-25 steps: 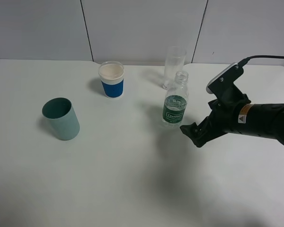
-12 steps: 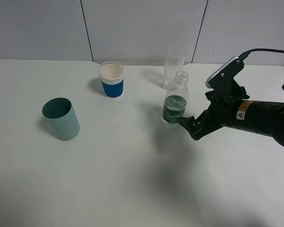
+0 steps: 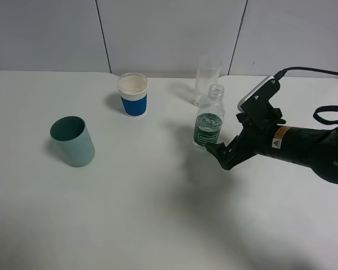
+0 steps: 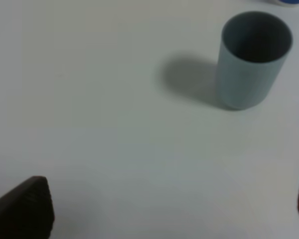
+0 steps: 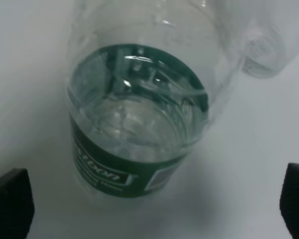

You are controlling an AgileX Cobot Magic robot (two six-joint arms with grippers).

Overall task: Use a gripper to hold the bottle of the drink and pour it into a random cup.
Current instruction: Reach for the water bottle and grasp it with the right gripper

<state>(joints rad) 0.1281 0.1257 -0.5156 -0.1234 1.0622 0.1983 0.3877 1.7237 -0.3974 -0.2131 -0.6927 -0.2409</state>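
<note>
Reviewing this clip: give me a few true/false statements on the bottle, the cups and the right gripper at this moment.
1. The bottle stands upright on the table. True.
2. The right gripper is shut on the bottle. False: its jaws are open, one on each side of the bottle.
3. The bottle has no cap. True.
4. The teal cup lies on its side. False: it stands upright.
5. The clear cup stands just behind the bottle. True.
</note>
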